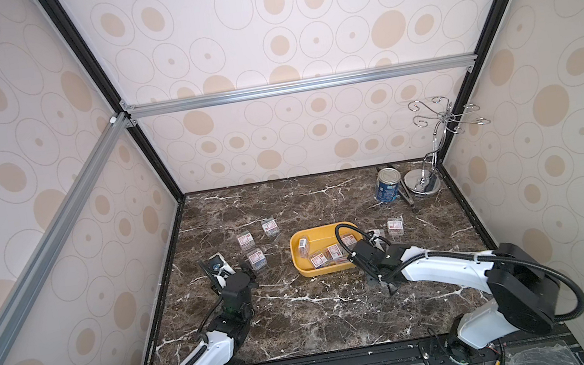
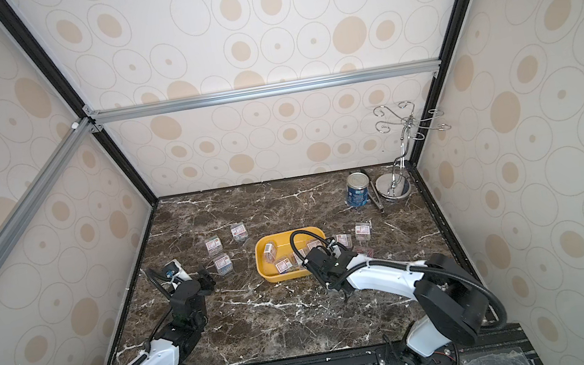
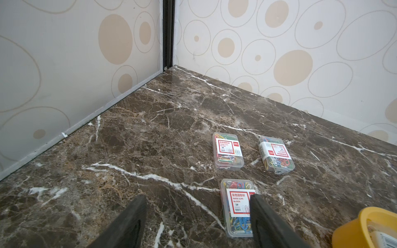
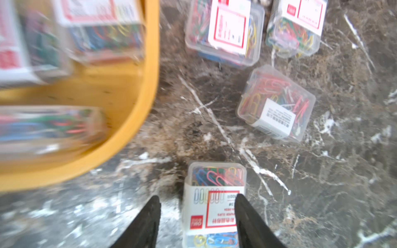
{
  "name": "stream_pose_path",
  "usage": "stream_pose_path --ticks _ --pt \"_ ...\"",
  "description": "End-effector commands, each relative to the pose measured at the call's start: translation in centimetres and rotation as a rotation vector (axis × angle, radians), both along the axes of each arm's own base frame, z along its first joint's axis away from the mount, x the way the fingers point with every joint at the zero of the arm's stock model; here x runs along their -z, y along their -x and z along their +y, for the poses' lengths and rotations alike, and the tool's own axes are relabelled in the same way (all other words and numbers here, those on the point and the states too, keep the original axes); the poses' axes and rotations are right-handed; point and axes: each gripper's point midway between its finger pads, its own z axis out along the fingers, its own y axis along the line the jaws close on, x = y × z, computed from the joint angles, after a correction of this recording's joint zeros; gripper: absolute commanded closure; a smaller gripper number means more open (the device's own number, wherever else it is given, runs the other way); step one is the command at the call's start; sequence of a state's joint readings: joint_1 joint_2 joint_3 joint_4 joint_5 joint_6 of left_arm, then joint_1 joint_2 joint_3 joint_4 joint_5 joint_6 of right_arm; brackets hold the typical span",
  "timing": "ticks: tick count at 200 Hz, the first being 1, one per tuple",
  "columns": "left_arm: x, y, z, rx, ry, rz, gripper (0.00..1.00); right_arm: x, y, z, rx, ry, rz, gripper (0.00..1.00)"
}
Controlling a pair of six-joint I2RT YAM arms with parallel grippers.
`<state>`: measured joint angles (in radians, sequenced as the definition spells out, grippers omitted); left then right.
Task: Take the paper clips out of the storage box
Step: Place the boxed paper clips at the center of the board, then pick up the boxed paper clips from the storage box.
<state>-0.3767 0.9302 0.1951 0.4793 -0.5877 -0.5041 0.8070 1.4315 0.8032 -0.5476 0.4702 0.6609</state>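
The storage box, a yellow tray [image 1: 318, 271] [image 2: 284, 276], sits mid-table with several clear boxes of paper clips [image 1: 320, 259] inside. Three boxes lie left of the tray [image 1: 245, 240], and others lie right of it [image 1: 395, 224]. In the left wrist view my left gripper [image 3: 196, 199] hangs open over the table. One box [image 3: 236, 206] lies flat just inside its one finger [image 3: 264, 214], untouched by the other. My right gripper [image 4: 197, 197] is open beside the tray rim [image 4: 150, 64]. A box [image 4: 214, 193] rests on the table between its fingers, with a gap on one side.
A blue-labelled tin can [image 1: 388, 185], metal tongs [image 1: 405, 195] and a chrome hook stand [image 1: 425, 184] occupy the far right corner. Patterned walls close the table on three sides. Three more boxes [image 4: 276, 103] lie beyond the right gripper.
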Motion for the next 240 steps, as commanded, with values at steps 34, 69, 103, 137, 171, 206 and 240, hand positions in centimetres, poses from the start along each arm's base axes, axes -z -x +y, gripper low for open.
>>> stream_pose_path --ticks 34,69,103,137,171,206,240 --pt "-1.1 -0.8 -1.5 0.095 0.002 -0.044 0.07 -5.6 -0.7 0.2 -0.035 -0.142 -0.181 0.41" --pt "-1.0 -1.0 -1.6 0.097 -0.001 -0.032 0.04 -9.1 -1.5 2.2 -0.115 -0.278 -0.3 0.37" --pt "-0.9 -1.0 -1.3 0.072 0.001 -0.024 0.04 -11.2 -2.4 2.9 -0.141 -0.283 -0.345 0.37" --pt "-0.9 -1.0 -1.3 0.074 0.002 -0.023 0.04 -12.9 -3.8 0.1 -0.095 -0.218 -0.401 0.36" --pt "-0.8 -1.0 -1.2 0.069 0.002 -0.023 0.03 -13.5 -5.3 -3.9 -0.044 -0.187 -0.56 0.26" --pt "-0.8 -1.0 -1.3 0.068 0.001 -0.019 0.03 -12.9 -6.3 -7.0 0.071 -0.148 -0.617 0.26" --pt "-0.7 -1.1 -1.3 0.068 -0.002 -0.011 0.03 -11.2 -7.3 -9.2 0.165 -0.046 -0.585 0.26"
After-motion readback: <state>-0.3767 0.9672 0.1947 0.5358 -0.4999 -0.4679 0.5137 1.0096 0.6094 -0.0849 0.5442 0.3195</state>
